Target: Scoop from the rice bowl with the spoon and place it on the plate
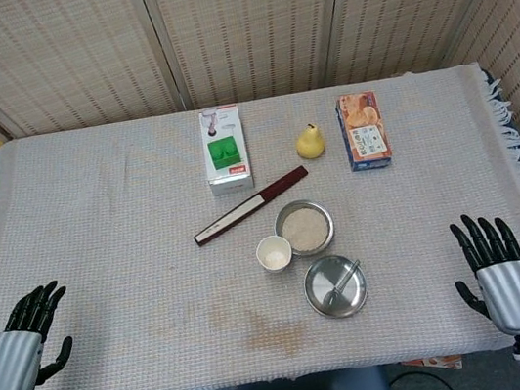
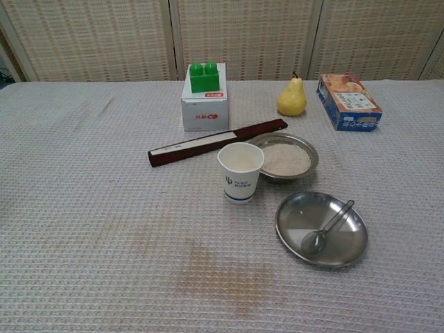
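Right robot hand (image 1: 508,286) empty, fingers spread; spoon (image 2: 326,227) lies in plate (image 2: 350,253).

spoon (image 2: 326,227) in steel plate (image 2: 295,208), beside rice bowl (image 2: 310,157)

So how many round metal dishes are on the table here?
2. The rice bowl sits behind the paper cup's right side; the plate, with the spoon lying in it, is nearer the front edge. None looks hidden.
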`<state>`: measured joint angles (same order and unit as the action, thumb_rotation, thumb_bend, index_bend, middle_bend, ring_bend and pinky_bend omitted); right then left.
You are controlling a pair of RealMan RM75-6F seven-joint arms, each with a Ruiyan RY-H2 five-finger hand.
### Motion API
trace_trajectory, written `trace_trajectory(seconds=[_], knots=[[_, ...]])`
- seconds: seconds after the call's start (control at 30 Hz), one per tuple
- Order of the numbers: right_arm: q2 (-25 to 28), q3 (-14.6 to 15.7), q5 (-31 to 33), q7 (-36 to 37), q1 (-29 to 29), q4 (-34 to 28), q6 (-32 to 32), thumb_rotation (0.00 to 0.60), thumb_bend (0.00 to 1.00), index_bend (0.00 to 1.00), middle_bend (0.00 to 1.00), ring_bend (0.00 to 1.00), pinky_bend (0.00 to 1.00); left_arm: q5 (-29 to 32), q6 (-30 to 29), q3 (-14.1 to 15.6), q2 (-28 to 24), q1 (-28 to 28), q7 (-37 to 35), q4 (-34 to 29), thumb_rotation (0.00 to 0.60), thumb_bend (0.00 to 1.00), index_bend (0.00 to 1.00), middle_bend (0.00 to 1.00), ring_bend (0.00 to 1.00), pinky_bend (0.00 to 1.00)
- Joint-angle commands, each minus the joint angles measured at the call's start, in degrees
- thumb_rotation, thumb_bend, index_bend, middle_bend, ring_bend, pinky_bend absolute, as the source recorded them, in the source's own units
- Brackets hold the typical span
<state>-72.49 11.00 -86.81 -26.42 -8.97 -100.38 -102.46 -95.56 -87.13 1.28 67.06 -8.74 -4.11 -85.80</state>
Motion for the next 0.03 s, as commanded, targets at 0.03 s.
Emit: trace_trajectory(seconds=[0.03], knots=[[1.8,-1.2,0.7,1.1,1.3,-1.2,1.1,0.6,0.17,0.01,0.0,0.0,0.0,-0.5,-0.5,-0.1,0.4,0.1,0.3,0.4,0.6,0.43,0.0,0.0,0.0,0.11]])
